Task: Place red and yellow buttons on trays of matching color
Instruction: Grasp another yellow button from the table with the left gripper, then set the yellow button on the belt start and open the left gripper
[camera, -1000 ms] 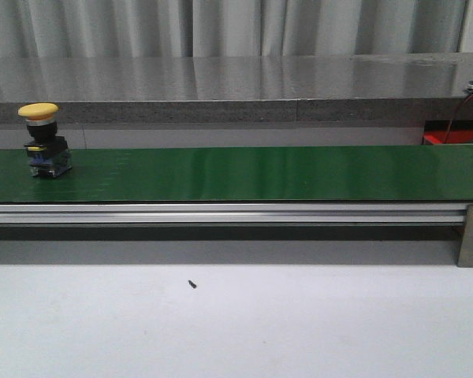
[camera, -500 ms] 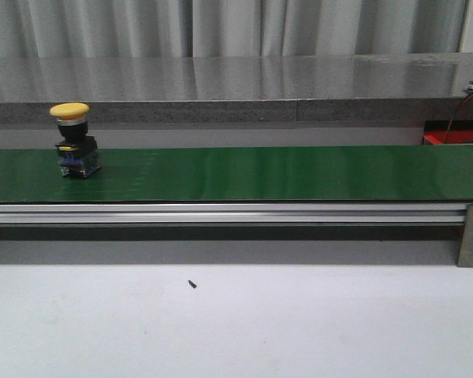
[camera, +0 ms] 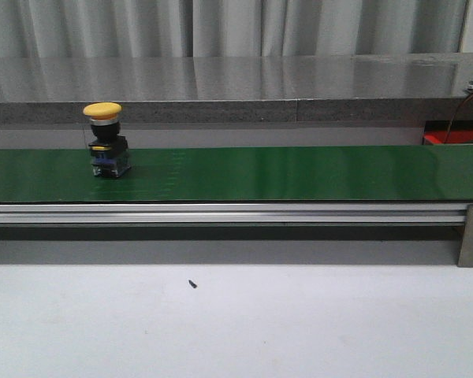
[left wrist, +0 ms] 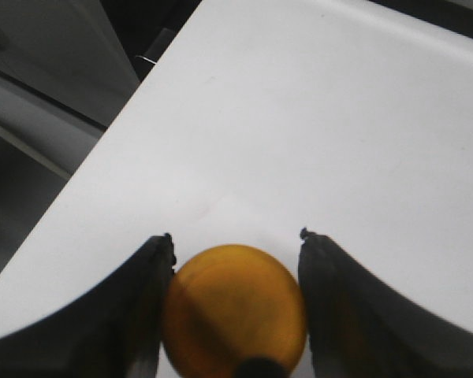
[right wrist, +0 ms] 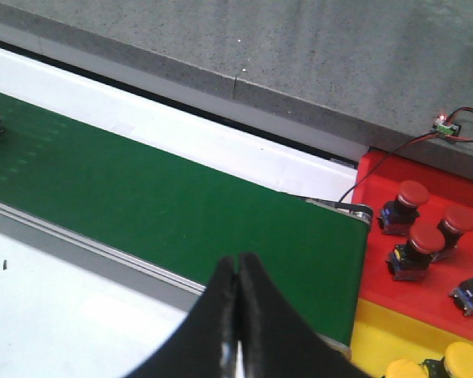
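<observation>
Belt: a long green conveyor belt (camera: 299, 173) runs across the front view, with a silver rail along its near edge and a grey stone ledge (camera: 236, 87) behind it.
Table: the white table (camera: 236, 323) lies in front of the belt, with a tiny dark speck (camera: 192, 283) on it.
Red tray: the red tray (right wrist: 426, 291) sits just past the belt's end in the right wrist view and holds several red buttons (right wrist: 410, 197), all upright.
Yellow tray: the yellow tray (right wrist: 370, 339) lies just beside the red one; two yellow buttons (right wrist: 461, 361) show at the picture's edge.
Button on belt: a yellow button (camera: 106, 140) with a dark and blue base stands upright on the left part of the belt, well apart from the trays.
Left gripper: the left gripper (left wrist: 236, 244) hangs over the white surface with its fingers (left wrist: 142, 307) spread; a yellow button cap (left wrist: 235, 309) sits between them, touching or almost touching both fingers, so I cannot tell whether it is gripped.
Right gripper: the right gripper (right wrist: 237, 268) has its two black fingers (right wrist: 256, 315) pressed together with nothing in them, above the belt's near rail.
Wiring: a small circuit board (right wrist: 444, 124) with red and black wires sits on the ledge behind the red tray.
</observation>
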